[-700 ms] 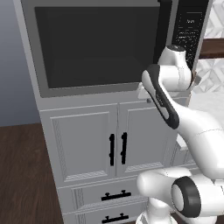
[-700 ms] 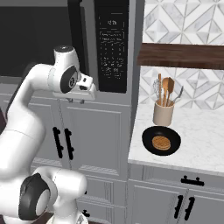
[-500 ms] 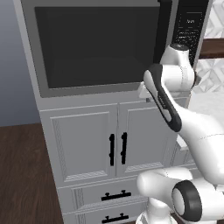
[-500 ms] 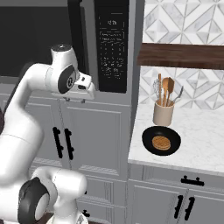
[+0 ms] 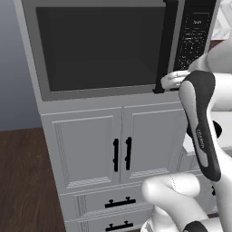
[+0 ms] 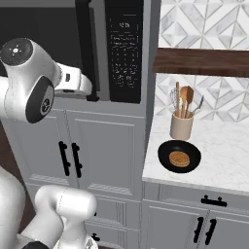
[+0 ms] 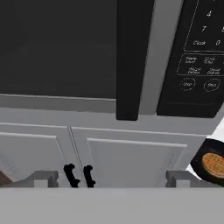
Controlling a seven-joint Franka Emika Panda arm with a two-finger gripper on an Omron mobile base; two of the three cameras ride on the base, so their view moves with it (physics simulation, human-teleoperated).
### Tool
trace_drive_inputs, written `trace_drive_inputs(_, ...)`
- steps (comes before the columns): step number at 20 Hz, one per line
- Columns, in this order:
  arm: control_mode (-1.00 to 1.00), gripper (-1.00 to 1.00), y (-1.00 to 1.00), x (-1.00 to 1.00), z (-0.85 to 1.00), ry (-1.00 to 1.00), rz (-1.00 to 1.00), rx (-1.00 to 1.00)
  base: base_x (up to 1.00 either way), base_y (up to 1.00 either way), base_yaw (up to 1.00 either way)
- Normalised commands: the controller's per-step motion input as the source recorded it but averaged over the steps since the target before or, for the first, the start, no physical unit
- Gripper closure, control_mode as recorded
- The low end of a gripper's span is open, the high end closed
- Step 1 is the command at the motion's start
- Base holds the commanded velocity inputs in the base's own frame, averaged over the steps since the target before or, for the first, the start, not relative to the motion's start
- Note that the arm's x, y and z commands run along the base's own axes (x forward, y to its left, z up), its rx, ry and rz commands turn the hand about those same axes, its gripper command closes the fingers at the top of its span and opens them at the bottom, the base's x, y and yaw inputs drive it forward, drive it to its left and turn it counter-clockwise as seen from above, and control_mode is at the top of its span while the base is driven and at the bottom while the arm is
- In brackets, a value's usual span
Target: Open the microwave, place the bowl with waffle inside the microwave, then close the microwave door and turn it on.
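Note:
The grey microwave sits built in above grey cabinets, and its door is shut. The long black bar handle runs beside the black control panel. My gripper is open just in front of the handle's lower end, holding nothing. On the counter to the right, the black bowl holds the golden waffle.
A beige crock of utensils stands behind the bowl on the marble counter. A wooden shelf hangs above it. Grey cabinet doors with short black handles and drawers lie below the microwave.
The arm has swung and drawn the hand back from the lower end of the door handle. The jaws stay open, and the door, bowl and waffle have not moved.

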Motion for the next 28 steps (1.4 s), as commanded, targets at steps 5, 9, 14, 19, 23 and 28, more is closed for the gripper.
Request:
trace_drive_inputs(5, -1.0, -1.0, -0.09, 0.63, 0.51, -0.42, -0.06, 0.0, 0.0, 0.0, 0.0)
trace_drive_inputs(9, -1.0, -1.0, -0.12, 0.95, 0.07, -0.11, -0.05, 0.0, 0.0, 0.0, 0.0)
trace_drive_inputs(14, -1.0, -1.0, 0.03, 0.5, 0.0, -0.02, 0.0, 0.0, 0.0, 0.0, 0.0)
trace_drive_inputs(19, -1.0, -1.0, 0.03, 0.49, -0.03, 0.0, 0.0, 0.0, 0.0, 0.0, 0.0)
trace_drive_inputs(23, -1.0, -1.0, 0.0, 0.68, -0.06, 0.0, 0.0, 0.0, 0.0, 0.0, 0.0)
trace_drive_inputs(28, -1.0, -1.0, 0.0, 0.81, -0.17, 0.0, -0.01, 0.0, 0.0, 0.0, 0.0)
